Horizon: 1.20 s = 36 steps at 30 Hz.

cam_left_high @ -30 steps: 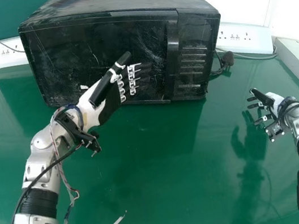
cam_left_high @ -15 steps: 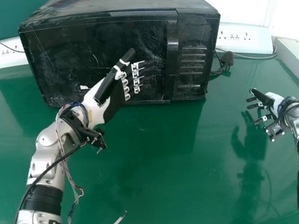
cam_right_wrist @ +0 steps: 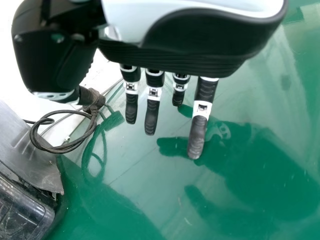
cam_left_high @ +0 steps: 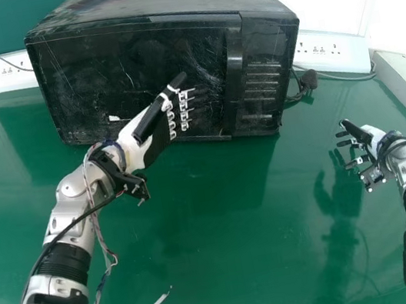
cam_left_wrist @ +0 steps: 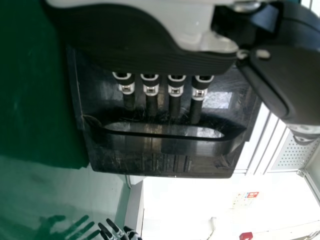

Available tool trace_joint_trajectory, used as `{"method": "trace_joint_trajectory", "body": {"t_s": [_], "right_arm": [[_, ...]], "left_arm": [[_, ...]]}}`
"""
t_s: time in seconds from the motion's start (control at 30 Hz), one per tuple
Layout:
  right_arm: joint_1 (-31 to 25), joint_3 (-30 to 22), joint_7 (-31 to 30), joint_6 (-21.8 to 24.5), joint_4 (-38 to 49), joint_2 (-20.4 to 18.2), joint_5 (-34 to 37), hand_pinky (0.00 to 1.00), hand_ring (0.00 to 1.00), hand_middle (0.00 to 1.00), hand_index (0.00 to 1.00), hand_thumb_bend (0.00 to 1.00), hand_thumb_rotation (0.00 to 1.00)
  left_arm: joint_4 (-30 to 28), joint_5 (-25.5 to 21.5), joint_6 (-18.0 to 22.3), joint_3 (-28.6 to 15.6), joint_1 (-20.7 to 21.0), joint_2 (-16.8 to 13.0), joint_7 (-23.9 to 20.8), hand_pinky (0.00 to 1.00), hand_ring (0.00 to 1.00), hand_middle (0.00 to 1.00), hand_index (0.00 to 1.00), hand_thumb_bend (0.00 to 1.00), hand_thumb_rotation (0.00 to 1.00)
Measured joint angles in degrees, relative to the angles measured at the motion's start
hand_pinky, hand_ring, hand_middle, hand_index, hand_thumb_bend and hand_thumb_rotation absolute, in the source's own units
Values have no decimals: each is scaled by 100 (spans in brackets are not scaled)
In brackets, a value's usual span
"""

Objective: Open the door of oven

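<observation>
"Where's the oven?"

"At the back of the table [cam_left_high: 228, 257], upright, front towards us. The oven [cam_left_high: 155, 54] is black, its top duller, its door [cam_left_high: 90, 85] glossy but scratched and smudged."

"Open or shut?"

"Door's shut. The handle [cam_left_high: 235, 76] is a long upright bar at its right side, beside the panel [cam_left_high: 258, 84] with its ridged rows. The left wrist view shows a hollow along it."

"And the left hand [cam_left_high: 155, 133]?"

"In front of the door, fingers straight, slightly spread, aimed at the handle, thumb held away from them. It pinches nothing. I can't tell whether it touches the door."

"So which step is this?"

"The approach, I'd say. Next, bring the fingertips across to the handle, hook them into the hollow, then pull towards the robot."

"What might go wrong?"

"Fingers too flat could skim the glossy front and miss the edge. A hard pull might drag the whole oven."

"The right hand [cam_left_high: 371, 143]?"

"Over the table on the right, fingers loosely extended, holding nothing. It could brace the oven if it slides."

"Anything else around?"

"A black cable [cam_left_high: 306, 88] beside the oven, and a socket strip [cam_left_high: 331, 52] behind."
</observation>
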<state>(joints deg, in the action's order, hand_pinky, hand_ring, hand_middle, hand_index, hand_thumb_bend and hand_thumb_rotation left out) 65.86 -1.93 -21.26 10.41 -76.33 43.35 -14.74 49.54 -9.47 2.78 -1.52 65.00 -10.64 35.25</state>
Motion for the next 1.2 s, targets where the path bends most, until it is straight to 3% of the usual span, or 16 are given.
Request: {"method": "trace_joint_trajectory", "body": {"t_s": [0.13,0.23,0.33,0.37,0.5,0.7,0.83,1.07,1.2], "right_arm": [[0,-15,0,13,0,-2,7,63,72,77,83,49,40],[-1,-21,-1,-18,0,1,13,68,73,77,85,50,46],[-4,-20,5,-30,0,0,12,66,73,77,83,50,49],[-5,-18,18,-34,0,-4,12,62,71,76,82,52,51],[-6,5,28,-44,-1,-9,-5,62,72,77,84,51,54],[-5,39,30,-46,-1,-10,-35,67,73,77,83,51,54],[-5,60,26,-54,-1,-9,-60,62,71,77,85,50,55],[-6,54,15,-90,-1,-6,-63,63,71,77,82,51,55],[-7,89,5,-91,-1,-3,-101,64,72,78,86,52,58]], "left_arm": [[195,98,175,4,85,31,-54,90,98,99,93,100,91],[346,167,268,5,115,58,-60,90,98,99,93,100,91],[474,206,285,5,143,106,-67,90,98,98,93,100,91],[506,213,300,5,151,121,-68,90,97,98,93,100,91],[672,265,422,4,238,147,-95,89,97,98,93,100,92],[903,278,552,-2,348,197,-147,90,98,98,93,100,92],[1006,334,593,-4,417,215,-169,89,98,99,93,100,92],[1212,381,649,-18,443,240,-169,89,98,99,94,100,92],[1314,379,656,-64,539,264,-165,89,98,99,94,100,91]]}}
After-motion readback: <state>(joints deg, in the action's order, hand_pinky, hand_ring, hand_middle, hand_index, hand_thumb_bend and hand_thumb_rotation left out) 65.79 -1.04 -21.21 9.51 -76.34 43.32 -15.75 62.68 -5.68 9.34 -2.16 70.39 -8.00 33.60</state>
